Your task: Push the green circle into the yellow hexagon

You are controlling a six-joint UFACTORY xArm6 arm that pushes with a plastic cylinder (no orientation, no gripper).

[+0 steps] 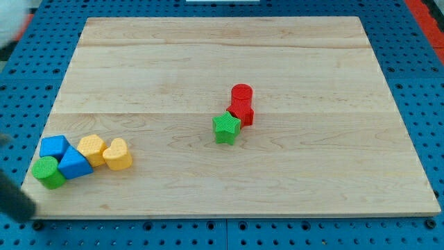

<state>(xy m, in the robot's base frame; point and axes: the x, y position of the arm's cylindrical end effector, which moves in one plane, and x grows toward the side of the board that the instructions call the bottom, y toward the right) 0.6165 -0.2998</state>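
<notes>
The green circle [48, 172] lies near the board's bottom left corner. It touches a blue cube [54, 146] above it and a blue triangle [74, 164] to its right. The yellow hexagon [91, 148] lies right of the blue blocks, against the triangle, with a yellow heart [118, 154] touching its right side. The blue triangle lies between the green circle and the yellow hexagon. A dark blurred rod slants in from the view's left edge. My tip [28, 212] is just below and left of the green circle, at the board's edge.
A green star [226, 127] lies near the board's middle, touching a red block [243, 113] of unclear shape, with a red circle [241, 93] just above it. The wooden board [222, 62] rests on a blue pegboard. A white blur shows at the top left corner [12, 21].
</notes>
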